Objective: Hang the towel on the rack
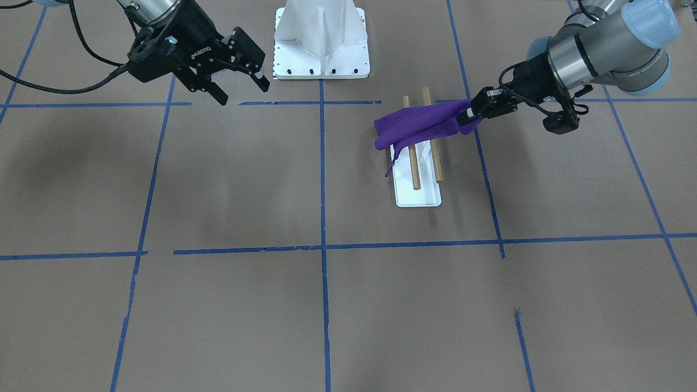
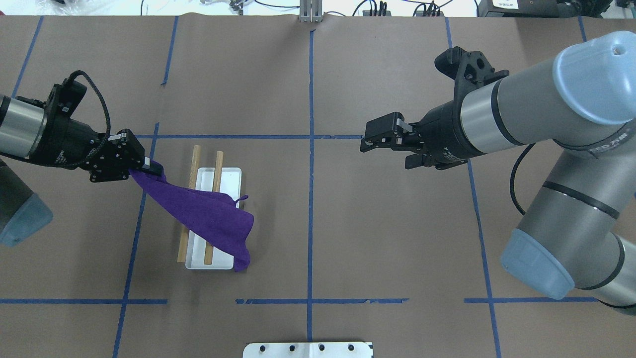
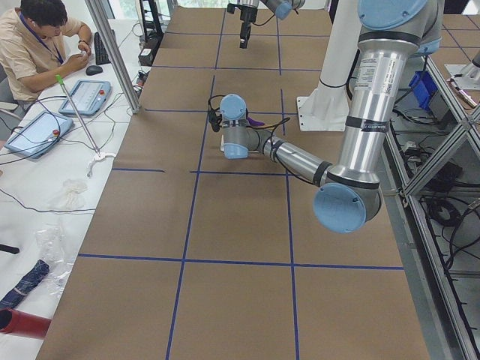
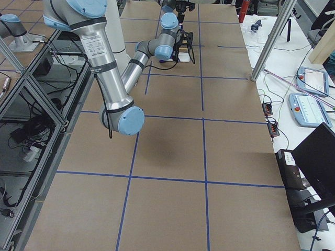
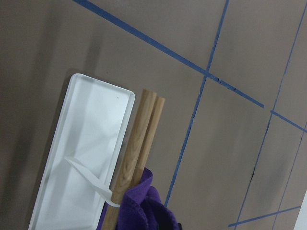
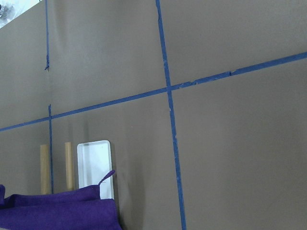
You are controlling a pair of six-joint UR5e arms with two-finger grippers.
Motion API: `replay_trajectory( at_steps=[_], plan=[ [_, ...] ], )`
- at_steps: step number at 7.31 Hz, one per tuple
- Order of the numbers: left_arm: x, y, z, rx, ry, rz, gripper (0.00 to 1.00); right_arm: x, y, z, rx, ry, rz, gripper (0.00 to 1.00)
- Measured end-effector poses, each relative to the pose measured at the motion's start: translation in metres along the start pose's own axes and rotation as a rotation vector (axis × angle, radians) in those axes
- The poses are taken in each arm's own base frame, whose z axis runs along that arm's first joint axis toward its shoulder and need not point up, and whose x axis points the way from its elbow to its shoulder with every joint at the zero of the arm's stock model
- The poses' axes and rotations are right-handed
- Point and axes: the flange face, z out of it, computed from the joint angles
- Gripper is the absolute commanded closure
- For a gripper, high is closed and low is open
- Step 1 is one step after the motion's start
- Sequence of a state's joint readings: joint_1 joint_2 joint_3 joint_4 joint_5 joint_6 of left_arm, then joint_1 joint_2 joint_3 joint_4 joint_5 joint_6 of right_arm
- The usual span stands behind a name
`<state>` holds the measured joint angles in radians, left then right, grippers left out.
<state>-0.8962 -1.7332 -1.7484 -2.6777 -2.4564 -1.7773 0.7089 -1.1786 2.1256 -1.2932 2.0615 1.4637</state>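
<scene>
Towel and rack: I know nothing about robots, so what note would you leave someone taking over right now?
Left gripper: shut on a corner of the towel, beside the rack.
Right gripper: open, empty, far off.
Done: towel spread across both wooden dowels, its free end hanging past the rack's other side.
To do: let go of the corner so it hangs freely, then back away.

Brown table (image 2: 387, 223) crossed by blue tape lines (image 2: 310, 199).
</scene>
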Motion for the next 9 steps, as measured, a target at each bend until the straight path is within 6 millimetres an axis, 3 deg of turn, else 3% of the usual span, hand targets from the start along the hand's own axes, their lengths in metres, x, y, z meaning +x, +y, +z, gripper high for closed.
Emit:
replay_trajectory(
  at_steps=[2, 4, 5, 7, 9],
  plan=[
    [-0.051, -0.018, -0.009, 0.037, -0.057, -0.008, 0.0, 0.022, -0.008, -0.001, 0.037, 0.037, 0.024, 0.0],
    [-0.103, -0.024, -0.024, 0.095, -0.112, -0.008, 0.0, 0.053, -0.033, -0.001, 0.086, 0.1, 0.051, 0.0],
    [-0.123, -0.03, -0.034, 0.144, -0.137, 0.016, 0.0, 0.083, -0.05, -0.001, 0.105, 0.156, 0.024, 0.0],
    [-0.175, -0.056, -0.077, 0.243, -0.224, 0.225, 0.0, 0.173, -0.079, -0.017, 0.106, 0.305, -0.115, 0.0],
    [-0.239, -0.071, -0.15, 0.311, -0.357, 0.525, 0.0, 0.277, -0.119, -0.052, 0.039, 0.416, -0.218, 0.0]
  ],
)
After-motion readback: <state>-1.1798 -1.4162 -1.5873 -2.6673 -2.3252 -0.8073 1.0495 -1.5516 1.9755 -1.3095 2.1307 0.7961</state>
